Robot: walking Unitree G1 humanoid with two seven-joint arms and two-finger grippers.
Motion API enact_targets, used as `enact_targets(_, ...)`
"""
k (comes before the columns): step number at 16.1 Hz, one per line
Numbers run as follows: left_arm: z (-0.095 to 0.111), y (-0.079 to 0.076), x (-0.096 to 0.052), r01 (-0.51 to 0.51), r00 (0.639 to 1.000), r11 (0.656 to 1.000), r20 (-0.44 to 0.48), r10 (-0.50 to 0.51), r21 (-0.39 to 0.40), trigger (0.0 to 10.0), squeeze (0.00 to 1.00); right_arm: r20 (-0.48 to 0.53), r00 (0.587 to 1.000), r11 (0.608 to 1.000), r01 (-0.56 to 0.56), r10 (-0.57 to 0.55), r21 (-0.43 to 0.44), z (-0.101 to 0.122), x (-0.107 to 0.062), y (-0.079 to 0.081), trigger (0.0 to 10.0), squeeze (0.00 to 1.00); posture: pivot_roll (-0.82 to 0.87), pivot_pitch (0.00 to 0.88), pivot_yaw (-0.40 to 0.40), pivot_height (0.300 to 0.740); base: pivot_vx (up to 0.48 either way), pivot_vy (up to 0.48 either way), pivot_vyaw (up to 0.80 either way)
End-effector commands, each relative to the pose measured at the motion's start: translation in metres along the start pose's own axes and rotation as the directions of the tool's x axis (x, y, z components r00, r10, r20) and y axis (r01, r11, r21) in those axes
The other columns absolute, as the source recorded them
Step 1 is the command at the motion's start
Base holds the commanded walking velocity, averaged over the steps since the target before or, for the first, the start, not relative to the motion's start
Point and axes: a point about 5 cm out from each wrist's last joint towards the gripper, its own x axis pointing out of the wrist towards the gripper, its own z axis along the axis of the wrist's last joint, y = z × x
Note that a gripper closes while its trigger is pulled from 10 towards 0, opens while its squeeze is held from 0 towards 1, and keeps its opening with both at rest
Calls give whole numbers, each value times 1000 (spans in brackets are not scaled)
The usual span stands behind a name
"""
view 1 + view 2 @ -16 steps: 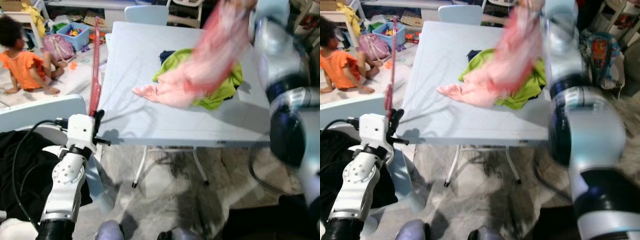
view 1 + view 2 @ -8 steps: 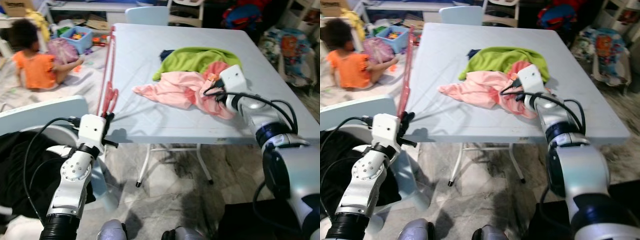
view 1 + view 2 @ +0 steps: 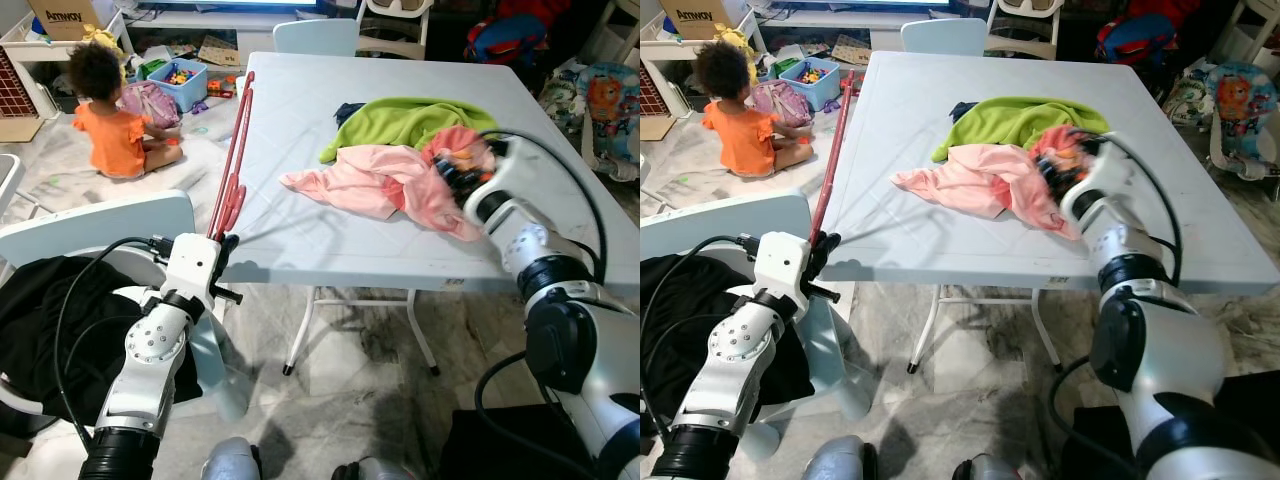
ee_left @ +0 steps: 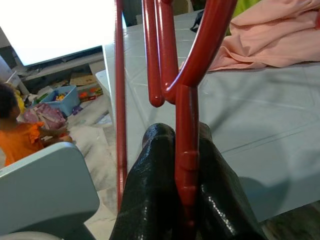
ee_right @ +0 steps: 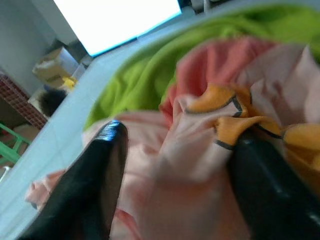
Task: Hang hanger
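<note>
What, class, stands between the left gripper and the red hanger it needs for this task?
Nothing does: the left gripper is already shut on the red hanger at its lower end, beside the white table.

hanger (image 4: pixel 186 100): glossy red plastic, smooth, pinched between the fingers (image 4: pixel 150 195)
fingers: shiny black, slick
pink garment (image 3: pixel 375 185): soft matt cloth, rumpled, between the right fingers (image 5: pixel 95 185)
green garment (image 3: pixel 405 120): matt fleecy cloth
counter (image 3: pixel 300 240): smooth pale plastic

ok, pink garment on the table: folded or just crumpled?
Crumpled. The pink garment lies bunched in loose wrinkles on the table, overlapping the green cloth, the open right gripper straddling it.
</note>
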Motion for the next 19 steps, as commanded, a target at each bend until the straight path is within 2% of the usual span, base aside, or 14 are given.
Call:
enact_targets(1, 1, -3, -1, 27, 1000, 1000, -9, -27, -5, 10000, 0, 35, 996, 996, -79, 80, -32, 0, 0, 7, 10000, 1000, 39, 7, -37, 740, 0, 0, 0)
enact_targets(2, -5, -8, -6, 82, 995, 996, -52, -84, -36, 10000, 0, 11, 970, 961, -239, 243, -142, -11, -5, 22, 10000, 1000, 26, 10, -26, 740, 0, 0, 0)
enact_targets(3, -9, -13, -9, 138, 987, 989, -81, -142, -50, 10000, 0, -22, 943, 920, -329, 332, -212, -20, -11, 32, 10000, 1000, 23, 10, -25, 740, 0, 0, 0)
enact_targets(5, -12, -23, -12, 218, 969, 975, -107, -222, -45, 10000, 0, -73, 914, 858, -400, 399, -323, -39, -28, 37, 10000, 1000, 18, 8, -22, 740, 0, 0, 0)
enact_targets(6, -11, -21, -12, 199, 974, 979, -106, -201, -29, 10000, 0, -48, 916, 849, -387, 397, -359, -48, -40, 37, 10000, 1000, 15, 5, -25, 740, 0, 0, 0)
enact_targets(8, -8, -20, -11, 182, 978, 982, -95, -185, -43, 10000, 0, 10, 945, 889, -304, 327, -342, -54, -51, 33, 10000, 1000, 17, 3, -26, 740, 0, 0, 0)
enact_targets(9, -5, -22, -11, 188, 978, 981, -80, -192, -55, 10000, 0, 47, 958, 916, -254, 282, -311, -61, -63, 32, 10000, 1000, 15, 4, -22, 740, 0, 0, 0)
enact_targets(10, -3, -25, -10, 201, 976, 978, -77, -205, -58, 10000, 0, 67, 962, 918, -230, 265, -324, -67, -73, 32, 10000, 1000, 9, 3, -13, 740, 0, 0, 0)
enact_targets(12, -4, -30, -9, 234, 968, 971, -79, -238, -56, 10000, 0, 82, 970, 916, -184, 227, -357, -71, -78, 33, 10000, 1000, 3, 1, -9, 740, 0, 0, 0)
enact_targets(15, -2, -31, -4, 245, 966, 968, -78, -248, -49, 10000, 0, 79, 971, 906, -178, 225, -385, -68, -77, 39, 10000, 1000, -14, 0, -1, 740, -81, 0, 0)
enact_targets(16, -2, -32, -2, 246, 965, 968, -76, -249, -50, 10000, 0, 84, 973, 908, -166, 214, -385, -65, -75, 38, 10000, 631, -18, 0, -7, 740, -240, 0, 0)
enact_targets(17, -2, -34, -1, 247, 966, 968, -72, -250, -52, 10000, 0, 88, 974, 905, -160, 210, -393, -63, -74, 37, 10000, 0, -19, 0, -8, 740, -244, 0, 0)
enact_targets(19, -2, -36, -1, 251, 965, 966, -70, -255, -54, 10000, 0, 89, 976, 901, -146, 199, -407, -62, -72, 36, 10000, 0, -19, 0, -11, 740, -240, 0, 0)
